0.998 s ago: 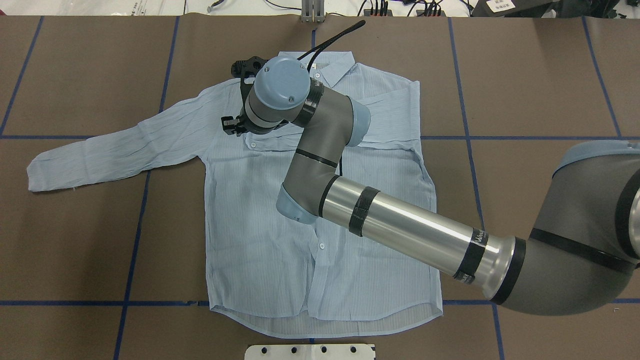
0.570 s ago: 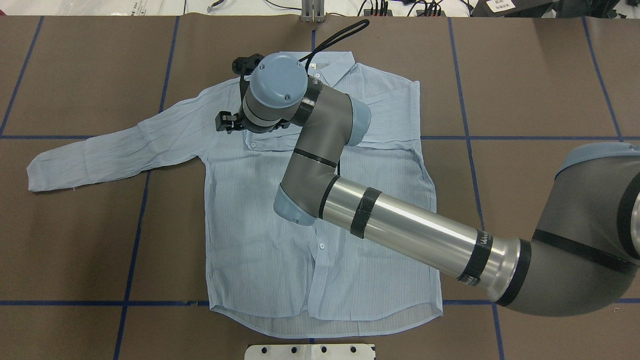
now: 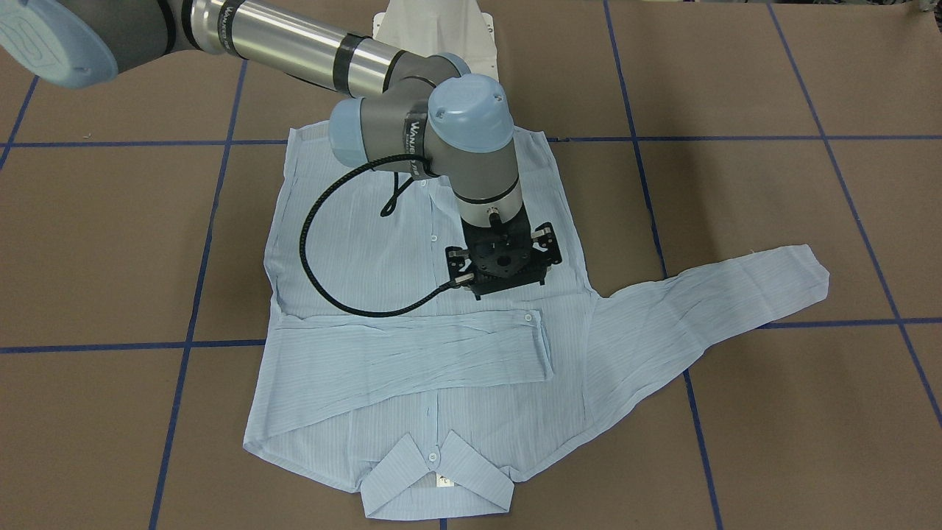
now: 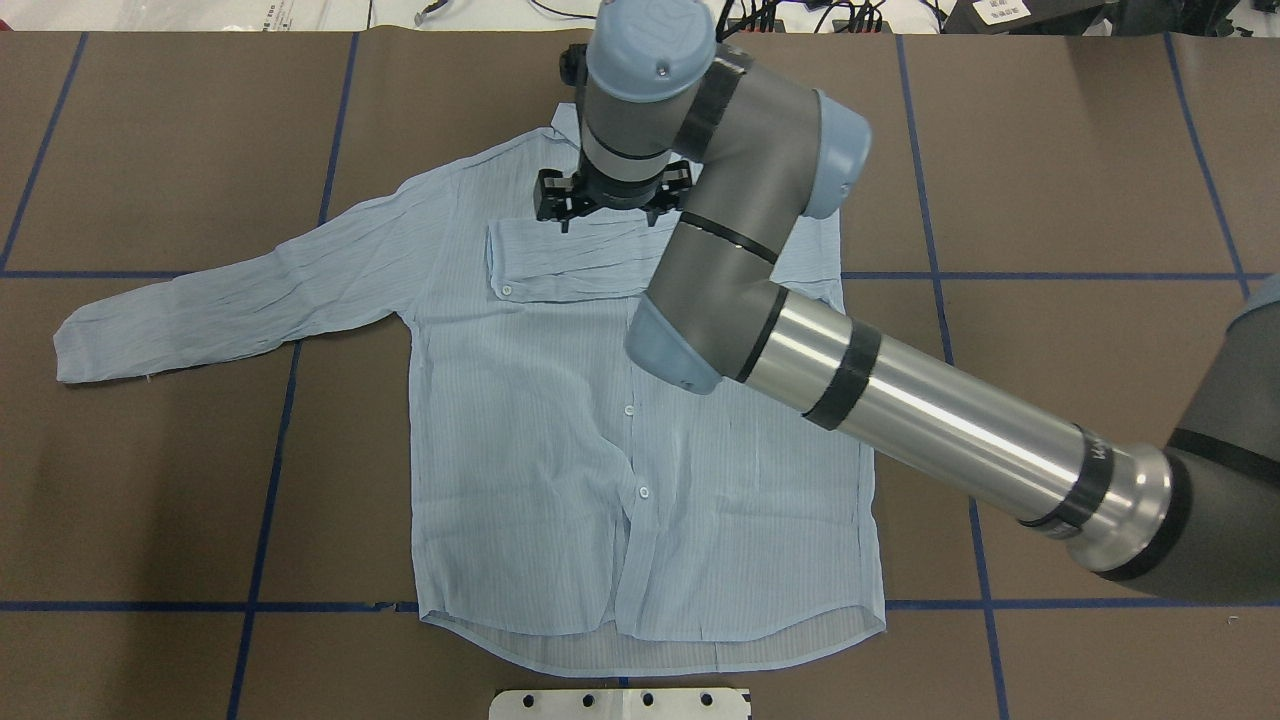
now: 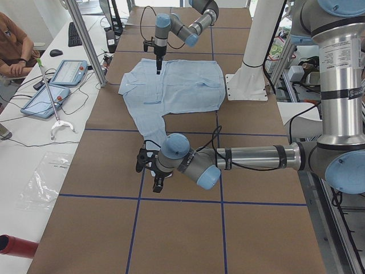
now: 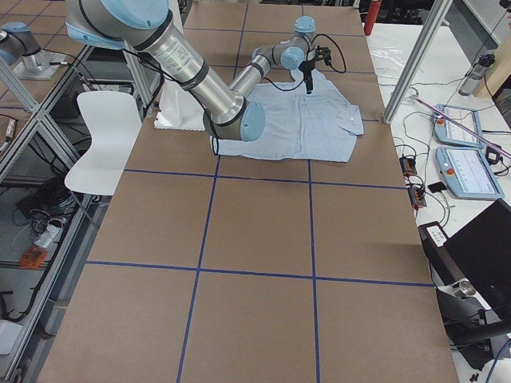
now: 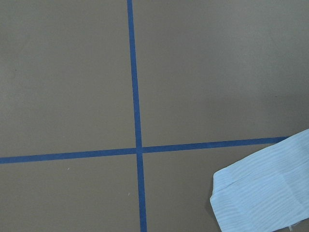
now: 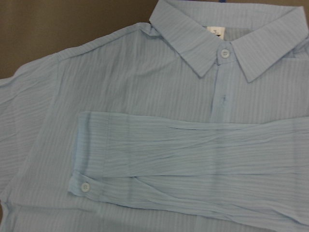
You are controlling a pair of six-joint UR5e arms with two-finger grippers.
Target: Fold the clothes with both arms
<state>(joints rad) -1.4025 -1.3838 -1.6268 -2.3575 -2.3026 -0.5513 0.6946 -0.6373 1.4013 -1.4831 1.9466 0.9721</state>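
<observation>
**Shirt laid flat, one sleeve folded in.** The pale blue shirt (image 4: 560, 430) is spread front-up and buttoned on the brown table (image 4: 1080, 180), directly beneath the right gripper (image 3: 506, 266). This gripper is held pointing downward over the upper chest. It is open. Just to the collar side of the gripper, one sleeve (image 3: 412, 357) is folded across the chest, and its buttoned cuff (image 3: 533, 331) ends almost below the gripper. The collar (image 3: 438, 471) lies beyond that sleeve, on the side away from the robot's base. The other sleeve (image 4: 230, 300) is stretched out flat from the shoulder, away from the right gripper and toward the left gripper (image 5: 151, 171). The left gripper is shown only in the side view, low over bare table crossed by blue tape lines (image 7: 135, 96), and it is open. The end of the outstretched sleeve is seen near it, at the lower corner of the left wrist view.
</observation>
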